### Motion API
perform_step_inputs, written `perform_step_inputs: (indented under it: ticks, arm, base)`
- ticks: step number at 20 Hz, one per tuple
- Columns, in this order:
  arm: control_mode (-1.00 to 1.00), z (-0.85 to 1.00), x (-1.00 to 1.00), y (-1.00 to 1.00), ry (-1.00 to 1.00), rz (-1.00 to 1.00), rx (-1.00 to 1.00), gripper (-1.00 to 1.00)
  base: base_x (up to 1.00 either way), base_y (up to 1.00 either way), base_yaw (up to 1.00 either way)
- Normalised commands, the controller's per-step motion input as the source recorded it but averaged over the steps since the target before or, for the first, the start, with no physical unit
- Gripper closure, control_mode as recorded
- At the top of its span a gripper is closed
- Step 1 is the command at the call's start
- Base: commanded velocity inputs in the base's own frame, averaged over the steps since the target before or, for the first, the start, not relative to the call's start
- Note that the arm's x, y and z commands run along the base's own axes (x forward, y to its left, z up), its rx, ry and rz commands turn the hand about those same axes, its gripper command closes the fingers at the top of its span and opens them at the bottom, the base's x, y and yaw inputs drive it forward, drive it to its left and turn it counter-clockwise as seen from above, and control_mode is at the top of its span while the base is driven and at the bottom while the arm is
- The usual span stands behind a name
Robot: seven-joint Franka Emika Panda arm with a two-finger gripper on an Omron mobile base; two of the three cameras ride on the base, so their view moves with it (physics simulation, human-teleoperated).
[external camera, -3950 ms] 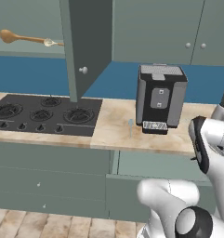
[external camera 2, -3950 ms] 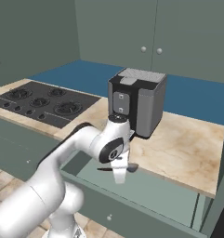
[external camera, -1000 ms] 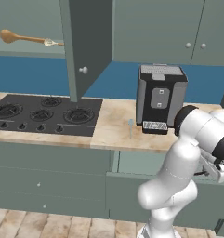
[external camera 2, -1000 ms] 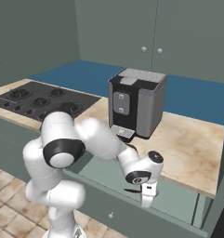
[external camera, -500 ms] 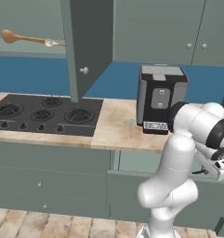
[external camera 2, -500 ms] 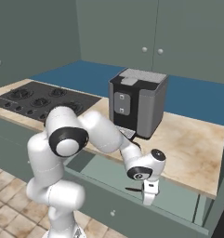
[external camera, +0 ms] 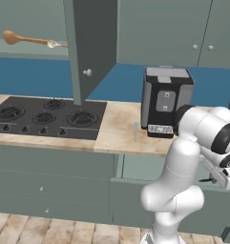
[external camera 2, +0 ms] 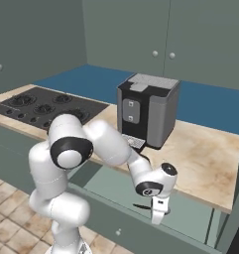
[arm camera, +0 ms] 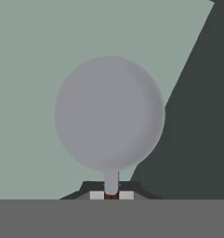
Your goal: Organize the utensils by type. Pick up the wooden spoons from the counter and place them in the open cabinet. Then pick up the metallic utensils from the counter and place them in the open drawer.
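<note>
End effector (external camera 2: 158, 214) lowered over the open drawer (external camera 2: 116, 191), pinching the thin neck of the round-headed metal utensil (arm camera: 109, 114); grey head seen close in the hand view, hanging just above the drawer's pale floor, contact impossible to tell.

Far left in the left base view: large wooden spoon (external camera: 28, 39) lying on the shelf of the open cabinet (external camera: 91, 43), small pale-bowled spoon (external camera: 55, 44) touching the end of its handle. Next, black hob (external camera: 47, 116) set into the beige surface (external camera: 119, 133). Then pale blue-grey spoon (external camera: 135, 132) resting on the surface just left of the black coffee machine (external camera: 166, 101), apart from it. Rightmost, white arm folded down in front of the machine, wrist reaching the drawer below the surface edge.
</note>
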Motion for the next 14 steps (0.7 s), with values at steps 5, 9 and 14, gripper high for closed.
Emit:
perform_step_inputs:
  ticks: [5,9,14]
  arm:
    - [-1.00,-0.59,-0.99,0.04,-0.03,0.02,0.00,1.00]
    - [-1.00,-0.43,-0.74,0.03,-0.02,0.03,0.00,1.00]
    - [-1.00,0.50,-0.02,0.00,-0.10,0.09,0.00,1.00]
  base:
    - [0.00,0.00,0.00]
    - [0.00,0.00,0.00]
    - [0.00,0.00,0.00]
